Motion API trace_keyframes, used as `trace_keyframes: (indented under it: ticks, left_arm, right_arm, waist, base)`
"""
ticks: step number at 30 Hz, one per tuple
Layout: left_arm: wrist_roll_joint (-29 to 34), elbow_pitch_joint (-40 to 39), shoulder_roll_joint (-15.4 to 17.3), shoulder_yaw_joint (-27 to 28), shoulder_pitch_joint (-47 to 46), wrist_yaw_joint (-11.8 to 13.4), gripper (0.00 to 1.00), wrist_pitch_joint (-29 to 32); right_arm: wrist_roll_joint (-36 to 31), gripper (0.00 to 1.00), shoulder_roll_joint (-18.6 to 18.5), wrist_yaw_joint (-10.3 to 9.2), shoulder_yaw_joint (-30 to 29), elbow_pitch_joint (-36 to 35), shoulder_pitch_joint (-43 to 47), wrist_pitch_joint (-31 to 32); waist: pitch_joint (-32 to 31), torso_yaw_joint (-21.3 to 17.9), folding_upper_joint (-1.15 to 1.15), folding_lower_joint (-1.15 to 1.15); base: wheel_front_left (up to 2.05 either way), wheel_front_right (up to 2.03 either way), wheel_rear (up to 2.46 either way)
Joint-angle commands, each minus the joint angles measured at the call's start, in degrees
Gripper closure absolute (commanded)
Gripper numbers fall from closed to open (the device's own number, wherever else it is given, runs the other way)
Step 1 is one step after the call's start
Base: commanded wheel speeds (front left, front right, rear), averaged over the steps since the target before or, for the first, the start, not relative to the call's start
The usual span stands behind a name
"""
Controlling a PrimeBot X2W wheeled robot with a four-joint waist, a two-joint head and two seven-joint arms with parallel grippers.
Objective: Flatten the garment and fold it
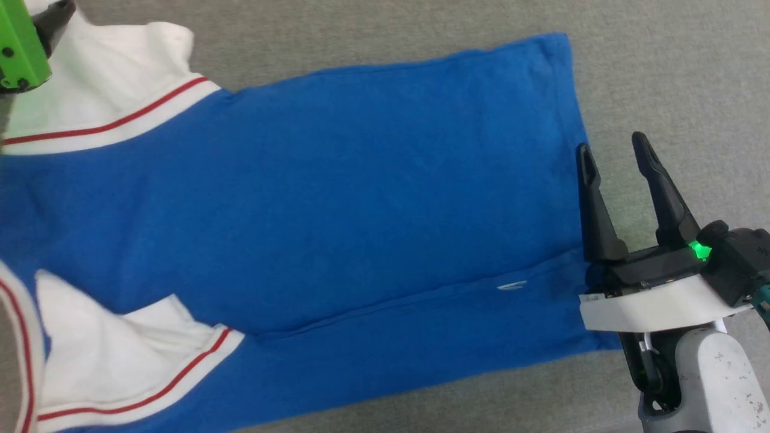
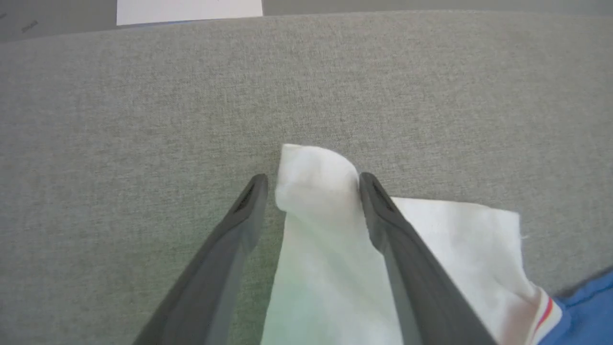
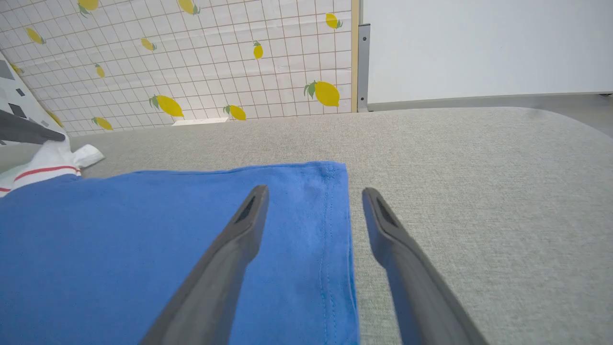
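The garment [image 1: 337,198], bright blue, lies spread on the grey surface with its hem to the right and its white sleeves to the left. One sleeve [image 1: 114,78] lies at the upper left, the other [image 1: 120,355] at the lower left, both with red-striped seams. My left gripper [image 2: 311,179] is open, low over the upper sleeve [image 2: 316,191], whose folded end lies between the fingers. My right gripper [image 1: 613,150] stands open at the hem, one finger over the blue cloth [image 3: 143,249], the other over bare surface. The chest lettering is hidden.
The grey fabric surface [image 1: 662,66] stretches beyond the hem on the right and behind the shirt. A lemon-patterned tiled wall [image 3: 191,62] and a white panel [image 3: 479,48] stand past its far edge. A white sheet [image 2: 189,9] lies beyond the edge ahead of the left gripper.
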Motion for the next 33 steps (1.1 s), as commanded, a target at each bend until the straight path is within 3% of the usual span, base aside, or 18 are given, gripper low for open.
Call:
trace_keyframes:
  ticks: [1, 5, 6, 7, 11, 16, 22, 30, 31, 32, 33]
  left_arm:
    - [0.0, -0.4, 0.7, 0.0, 0.7, 0.9, 0.0, 0.6]
    - [1.2, -1.2, 2.4, -0.9, 2.6, 2.9, 0.0, 2.8]
    - [1.5, -1.5, 2.8, -1.0, 2.8, 3.1, 0.56, 2.8]
    - [1.7, -1.9, 3.0, -0.9, 3.1, 3.3, 1.0, 2.6]
    - [1.1, -2.8, 3.2, -0.7, 3.9, 3.3, 1.0, 2.4]
    - [0.9, -3.4, 2.7, -1.0, 4.1, 2.8, 1.0, 1.7]
    - [0.7, -3.7, 1.2, -1.9, 3.4, 1.8, 1.0, 0.8]
    - [0.1, -2.9, -0.3, -2.4, 3.0, 0.4, 1.0, -0.9]
    - [0.1, -2.8, -0.4, -2.4, 3.0, 0.3, 1.0, -1.1]
    - [-0.1, -2.6, -0.5, -2.5, 3.0, 0.1, 1.0, -1.2]
    - [-0.2, -2.4, -0.6, -2.5, 3.0, 0.0, 1.0, -1.3]
  right_arm:
    - [0.3, 0.0, 0.0, -0.09, 0.3, 0.0, -1.2, -0.4]
    - [0.4, 0.0, 0.0, -0.09, 0.7, 0.2, -1.6, -0.4]
    - [0.2, 0.0, 0.0, -0.09, 0.8, 0.1, -1.8, -0.2]
    - [0.0, 0.0, 0.0, -0.09, 1.1, 0.1, -2.1, 0.1]
    - [-2.3, 0.0, 0.0, -0.09, 1.6, 0.0, -5.5, 2.8]
    - [-4.3, 0.0, 0.0, -0.09, 1.0, 2.0, -14.8, 11.9]
    - [-5.2, 0.0, 0.0, -0.09, -3.6, 12.2, -28.1, 34.1]
    - [-6.0, 0.0, 0.0, -0.09, -4.8, 19.6, -35.3, 54.4]
    - [-6.0, 0.15, 0.0, -0.09, -4.8, 20.1, -35.6, 56.1]
    - [-6.2, 0.51, 0.0, -0.09, -4.7, 20.4, -35.7, 58.1]
    - [-6.3, 0.71, 0.0, -0.09, -4.7, 20.5, -35.8, 59.5]
  waist:
    - [1.8, -1.9, 0.0, -0.01]
    - [1.9, -2.4, 0.0, -0.01]
    - [1.9, -2.4, 0.0, -0.01]
    - [1.9, -2.4, 0.0, -0.01]
    - [1.6, -2.2, 0.0, -0.01]
    - [1.1, -1.4, 0.0, -0.01]
    - [1.1, 0.6, 0.0, -0.01]
    - [1.7, 2.3, 0.0, -0.01]
    - [1.8, 2.5, 0.0, -0.01]
    - [1.8, 2.6, 0.0, -0.01]
    - [1.8, 2.7, 0.0, -0.01]
  base:
    - [0.0, 0.0, 0.0]
    - [0.0, 0.0, 0.0]
    - [0.0, 0.0, 0.0]
    - [0.0, 0.0, 0.0]
    - [0.0, 0.0, 0.0]
    - [0.0, 0.0, 0.0]
    - [0.0, 0.0, 0.0]
    - [0.0, 0.0, 0.0]
    - [0.0, 0.0, 0.0]
    - [0.0, 0.0, 0.0]
    - [0.0, 0.0, 0.0]
